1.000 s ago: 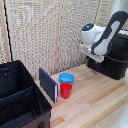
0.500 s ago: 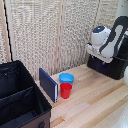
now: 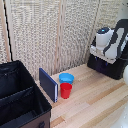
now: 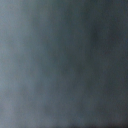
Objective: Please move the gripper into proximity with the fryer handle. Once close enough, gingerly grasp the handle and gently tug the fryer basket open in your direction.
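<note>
On my exterior view the air fryer (image 3: 111, 67) is a matte-black box standing on the wooden table (image 3: 95, 102) at the exterior view's right, against the wicker screen (image 3: 55, 35). The white arm (image 3: 116, 40) is bent down over its top and front, so the fryer basket and its handle are covered from here. The gripper (image 3: 101, 52) seems pressed close to the fryer's front, its fingers parted and not gripping anything. My wrist view is only a grey-blue blur.

Bulky white arm (image 3: 106, 41), black joints
</note>
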Motion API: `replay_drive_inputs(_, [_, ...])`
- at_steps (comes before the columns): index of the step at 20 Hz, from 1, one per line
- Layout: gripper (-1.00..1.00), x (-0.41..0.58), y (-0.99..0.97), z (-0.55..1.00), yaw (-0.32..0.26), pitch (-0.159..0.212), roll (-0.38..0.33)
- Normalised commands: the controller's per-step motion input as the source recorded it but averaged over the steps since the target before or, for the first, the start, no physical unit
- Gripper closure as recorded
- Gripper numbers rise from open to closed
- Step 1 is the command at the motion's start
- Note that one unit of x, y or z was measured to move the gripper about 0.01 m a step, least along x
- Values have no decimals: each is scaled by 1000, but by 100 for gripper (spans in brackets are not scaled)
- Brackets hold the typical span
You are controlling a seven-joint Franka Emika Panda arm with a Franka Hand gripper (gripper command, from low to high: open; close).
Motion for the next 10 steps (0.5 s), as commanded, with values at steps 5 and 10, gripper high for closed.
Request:
replay_drive_inputs(5, [100,197,-128,210,135,175,33])
replay_drive_inputs(10, [100,-14,-124,121,116,78,81])
